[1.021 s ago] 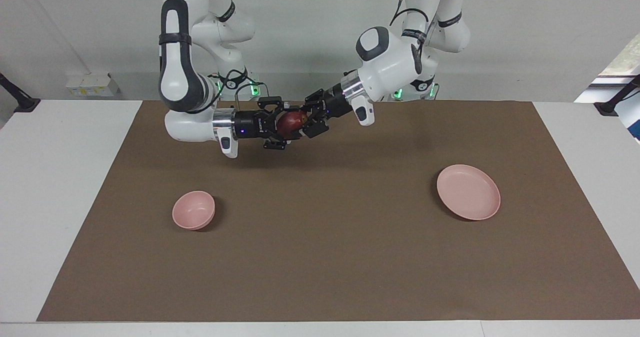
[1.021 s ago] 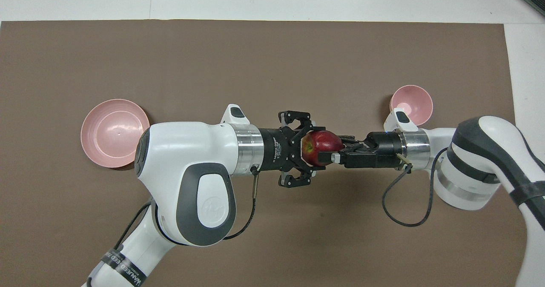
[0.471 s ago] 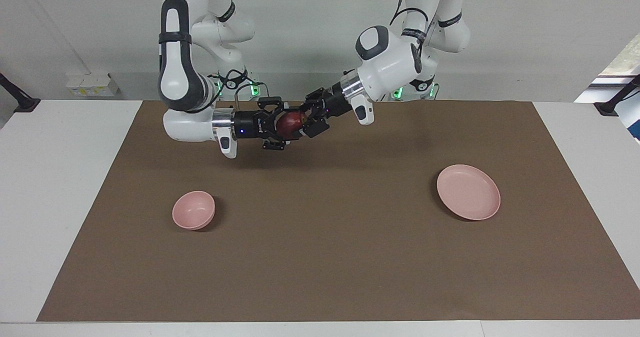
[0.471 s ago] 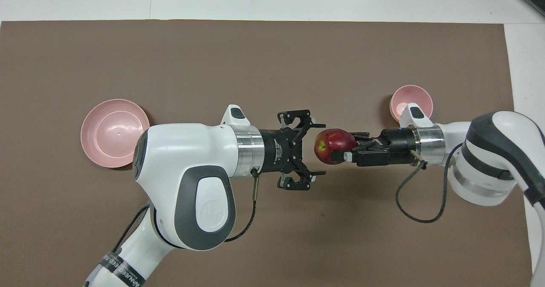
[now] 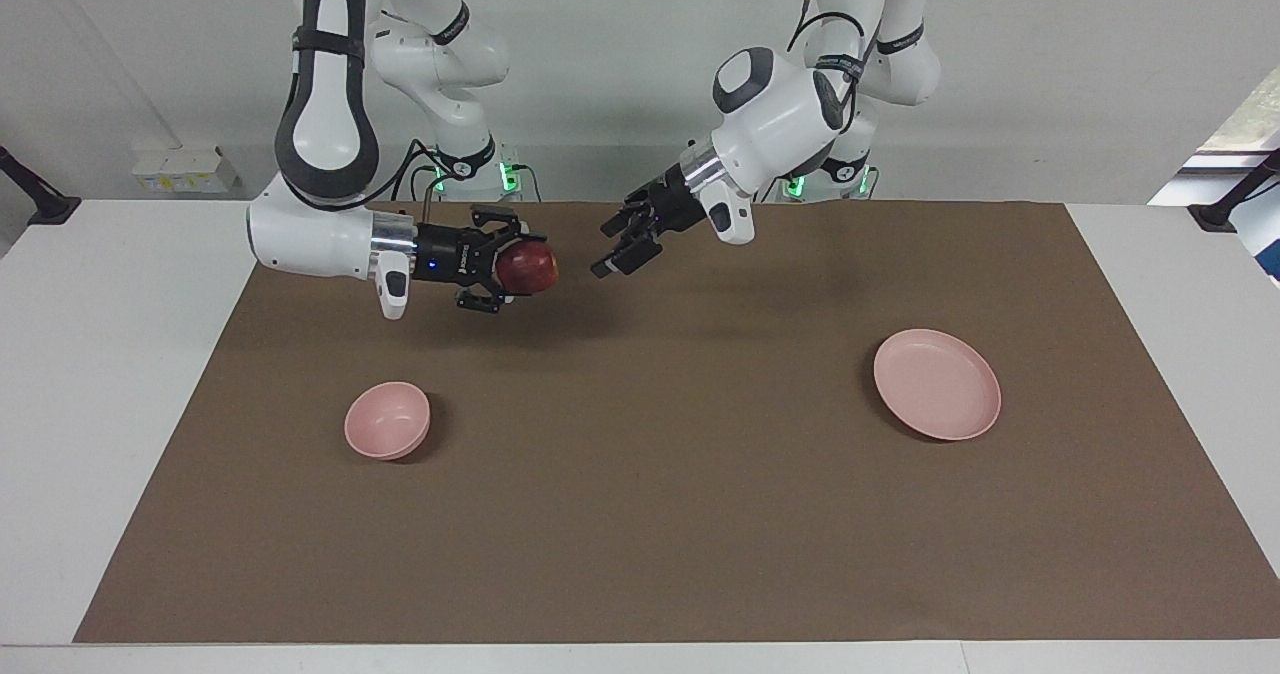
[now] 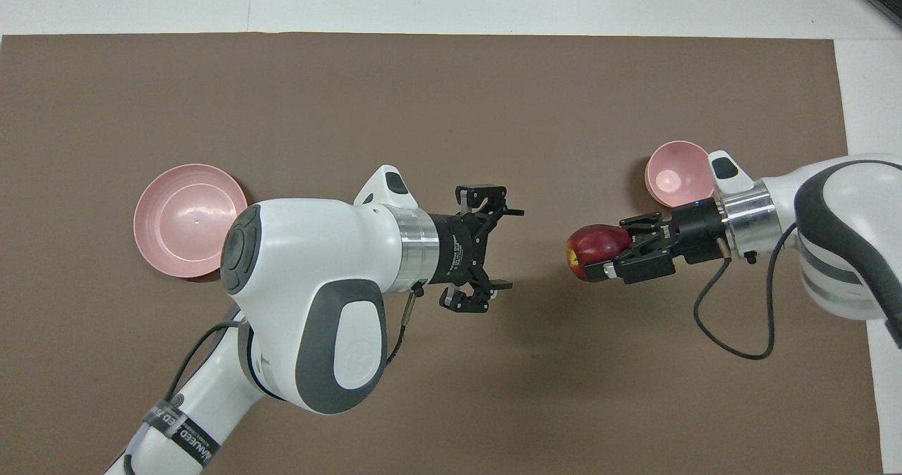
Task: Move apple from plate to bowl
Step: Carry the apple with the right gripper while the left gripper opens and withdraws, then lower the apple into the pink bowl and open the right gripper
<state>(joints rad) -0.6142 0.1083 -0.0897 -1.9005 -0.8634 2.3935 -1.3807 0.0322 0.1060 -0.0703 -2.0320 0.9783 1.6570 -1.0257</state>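
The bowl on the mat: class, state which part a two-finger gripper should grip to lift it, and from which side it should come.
Grip the rim of the bowl, coming straight down from above, one finger inside the wall and one outside. It stands upright and empty, mouth up, so the rim is free all round. Its rounded outer wall would probably slip from a sideways pinch.

Facing camera: mounted high across the table, looking at the robots, whole brown mat (image 5: 640,514) in frame. Overhead camera: steeply downward from the robots' end, closer. Both share mat (image 6: 451,94), plate (image 5: 936,384) and bowl (image 6: 676,172).
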